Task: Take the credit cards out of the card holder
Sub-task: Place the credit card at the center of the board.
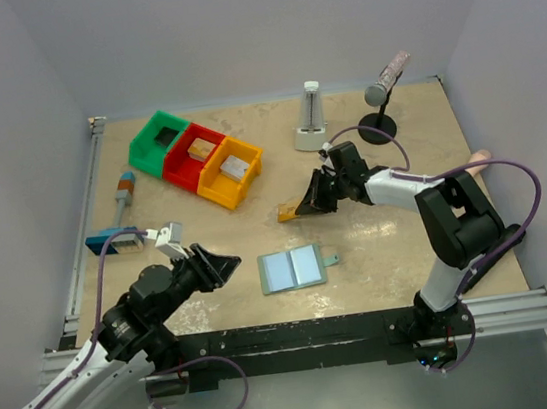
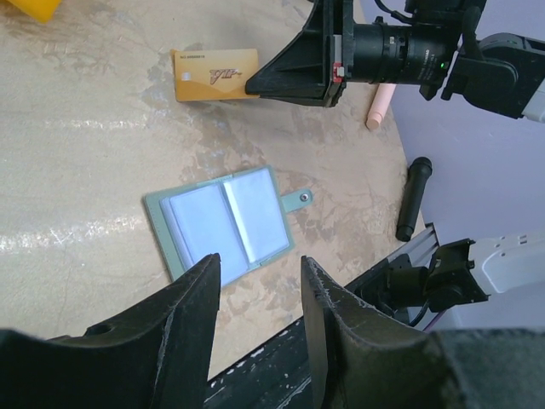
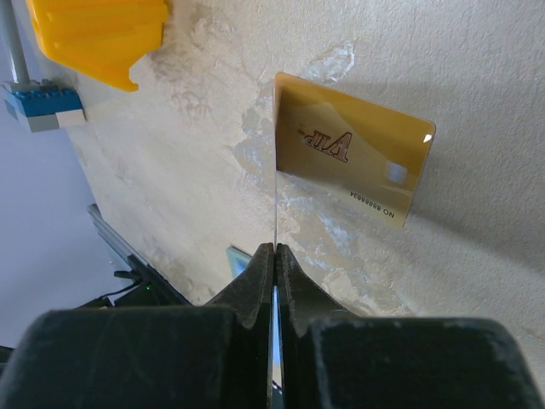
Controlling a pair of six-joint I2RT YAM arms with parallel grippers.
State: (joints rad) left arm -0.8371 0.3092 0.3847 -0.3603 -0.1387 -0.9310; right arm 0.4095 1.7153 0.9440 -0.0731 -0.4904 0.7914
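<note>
The card holder lies open and flat near the table's front edge, two pale panels up, its tab to the right. An orange-gold credit card lies face up on the table farther back. My right gripper hangs just above that card's edge, shut on another orange-gold card. My left gripper hovers open left of the holder with nothing between its fingers.
Green, red and yellow bins stand at the back left. A blue-and-white block with a handle lies at the left edge. At the back right are a white upright object and a microphone stand.
</note>
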